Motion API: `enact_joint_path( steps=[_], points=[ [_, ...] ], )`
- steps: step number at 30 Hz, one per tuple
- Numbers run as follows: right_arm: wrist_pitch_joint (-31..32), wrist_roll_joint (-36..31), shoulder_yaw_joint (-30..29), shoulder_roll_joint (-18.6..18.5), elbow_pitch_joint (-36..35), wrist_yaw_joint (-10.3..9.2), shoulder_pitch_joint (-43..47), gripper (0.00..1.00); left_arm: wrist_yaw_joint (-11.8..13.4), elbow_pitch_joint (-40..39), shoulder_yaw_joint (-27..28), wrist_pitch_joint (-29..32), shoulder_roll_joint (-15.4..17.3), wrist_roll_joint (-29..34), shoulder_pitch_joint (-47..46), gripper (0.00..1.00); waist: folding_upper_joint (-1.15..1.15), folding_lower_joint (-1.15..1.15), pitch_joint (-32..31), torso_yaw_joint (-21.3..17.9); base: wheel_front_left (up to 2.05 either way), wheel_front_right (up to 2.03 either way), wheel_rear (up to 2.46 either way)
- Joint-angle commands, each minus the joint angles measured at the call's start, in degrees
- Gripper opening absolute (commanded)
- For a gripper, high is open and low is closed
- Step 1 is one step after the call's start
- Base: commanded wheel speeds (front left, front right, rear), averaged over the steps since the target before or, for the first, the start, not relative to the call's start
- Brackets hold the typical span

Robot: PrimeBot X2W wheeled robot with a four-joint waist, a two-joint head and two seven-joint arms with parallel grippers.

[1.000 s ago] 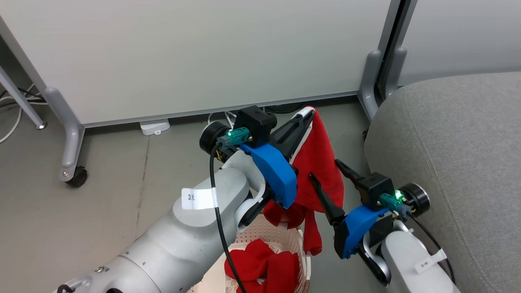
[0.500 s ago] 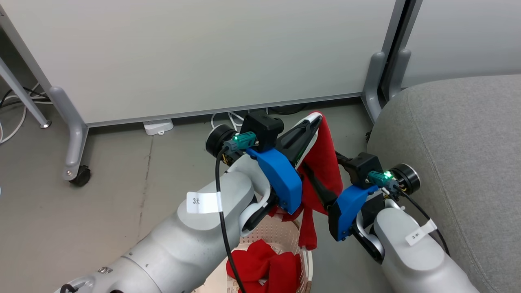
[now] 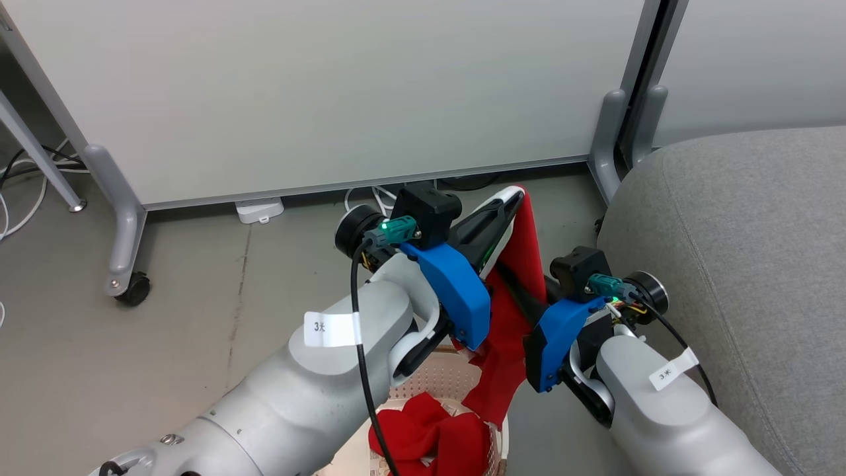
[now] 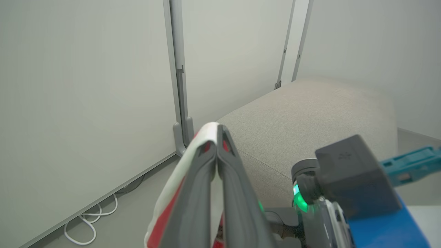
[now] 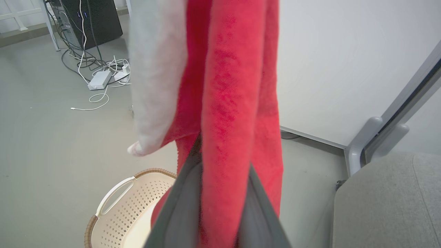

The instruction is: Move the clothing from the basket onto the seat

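Nearest the robot, the oval cream-white perforated plastic basket (image 3: 433,378) with its brown woven-look rim stands on the grey floor (image 3: 198,311), and a heap of soft bright red fabric garments (image 3: 429,436) lies inside it. Above the basket one more red fabric garment with white stripe trim (image 3: 529,244) hangs stretched between the two arms, its lower end trailing down to the basket's rim. The right gripper (image 5: 224,162) meets it low down: in the right wrist view a thick red fold runs up between the two dark fingers, which press against it from either side. Higher and farther out, the left gripper (image 4: 217,129) has its fingers pressed together, pinching the garment's white-trimmed edge right at the tips, so the cloth drapes down from there. To the robot's right, just beside the right arm, rises the large rounded seat in light grey woven fabric (image 3: 740,231); no clothing lies on it. Beyond everything stands a pale grey partition panel on castor feet (image 3: 330,92), with a white adapter block (image 3: 259,210) and white cables (image 3: 371,195) on the floor at its foot
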Motion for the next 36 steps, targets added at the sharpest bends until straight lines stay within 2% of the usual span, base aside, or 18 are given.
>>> enact_joint_path(
  steps=[1,21,22,23,24,29,36],
  points=[
    [-0.64,0.57,0.41,0.20,0.52,0.01,-1.07,0.00,-0.16,0.21,-0.05,-0.28,-0.02,-0.12,-0.48,0.00,0.00,0.00,0.00,-0.03,0.00,0.00,0.00],
    [-2.86,3.61,2.94,0.66,4.46,0.01,-2.59,0.00,-0.15,1.73,0.58,-0.29,-0.02,0.29,-0.04,0.00,0.00,0.00,-0.35,-0.56,0.00,0.00,0.00],
    [-2.91,3.64,3.02,0.68,4.55,0.01,-2.64,0.00,-0.15,1.89,0.44,-0.29,-0.02,0.09,0.03,0.11,0.00,0.00,-0.37,-0.59,0.00,0.00,0.00],
    [-2.93,3.71,3.08,0.70,4.60,0.01,-2.70,0.00,-0.15,2.00,0.39,-0.28,-0.02,-0.02,0.01,0.62,0.00,0.00,-0.37,-0.62,0.00,0.00,0.00],
    [-2.98,3.78,3.11,0.72,4.63,0.01,-2.76,0.00,-0.15,2.05,0.43,-0.28,-0.02,-0.03,0.00,1.00,0.00,0.00,-0.39,-0.65,0.00,0.00,0.00],
    [-3.05,3.94,2.94,0.73,4.51,0.01,-3.05,0.00,-0.15,2.03,0.67,-0.28,-0.01,0.18,0.41,1.00,0.00,0.00,-0.35,-0.69,0.00,0.00,0.00],
    [-3.08,3.46,1.52,-0.34,2.34,0.01,-2.20,0.00,-0.15,-1.11,5.76,-0.23,1.41,4.57,5.41,1.00,0.00,0.00,-0.11,-0.58,0.00,0.00,0.00]
  ],
)
